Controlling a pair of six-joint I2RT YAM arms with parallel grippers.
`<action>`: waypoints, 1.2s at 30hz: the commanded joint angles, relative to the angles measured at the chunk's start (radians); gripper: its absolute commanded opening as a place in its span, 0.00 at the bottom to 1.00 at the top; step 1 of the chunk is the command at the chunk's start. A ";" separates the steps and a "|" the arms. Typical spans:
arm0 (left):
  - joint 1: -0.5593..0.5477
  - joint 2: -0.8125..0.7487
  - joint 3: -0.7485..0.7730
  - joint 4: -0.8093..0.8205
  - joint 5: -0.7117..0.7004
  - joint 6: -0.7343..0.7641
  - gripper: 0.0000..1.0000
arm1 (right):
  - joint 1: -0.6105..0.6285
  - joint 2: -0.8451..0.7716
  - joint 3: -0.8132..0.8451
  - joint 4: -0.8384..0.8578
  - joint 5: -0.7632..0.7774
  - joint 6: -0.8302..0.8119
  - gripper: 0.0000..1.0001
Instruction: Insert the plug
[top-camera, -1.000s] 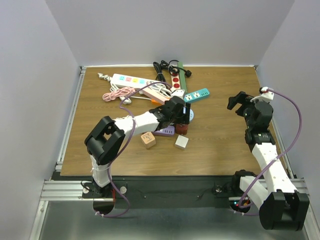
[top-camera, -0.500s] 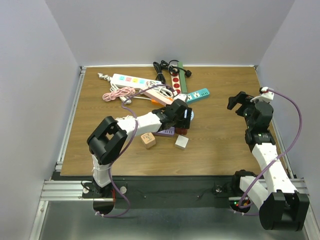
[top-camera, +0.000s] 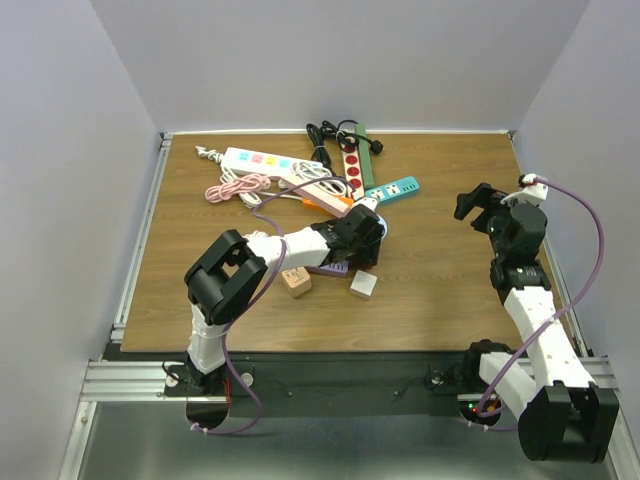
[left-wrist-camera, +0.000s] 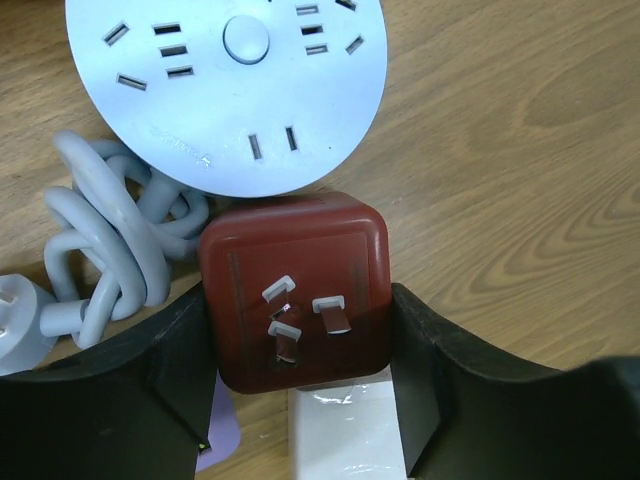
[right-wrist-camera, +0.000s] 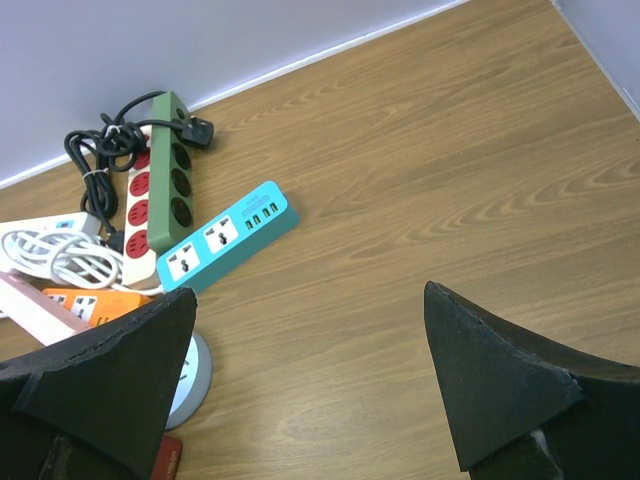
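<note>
Grasp step: the left fingers (left-wrist-camera: 150, 370) clamp both sides of the red plug (left-wrist-camera: 295, 285), which sits between them on the desk (left-wrist-camera: 520, 150) with its prongs up. The round socket (left-wrist-camera: 225, 90) lies just ahead. The right fingers (right-wrist-camera: 100, 370) gape, empty. Next, I judge: lift, turn prongs down, align with slots.

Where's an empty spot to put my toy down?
Bare wood lies back right, between the teal strip and the right gripper, and in front, between the pale cube and the right arm. Crowded: back middle, with power strips, cords, and the left gripper gripping the red plug.
</note>
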 joint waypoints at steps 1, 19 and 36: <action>-0.005 -0.027 0.018 0.012 0.026 0.011 0.00 | 0.003 -0.022 0.018 0.010 -0.022 -0.013 1.00; 0.311 -0.312 -0.122 0.603 0.904 -0.418 0.00 | 0.038 0.053 0.181 0.292 -0.869 -0.065 0.99; 0.319 -0.242 -0.251 1.714 0.989 -1.315 0.00 | 0.370 0.128 0.334 0.212 -0.775 -0.267 0.99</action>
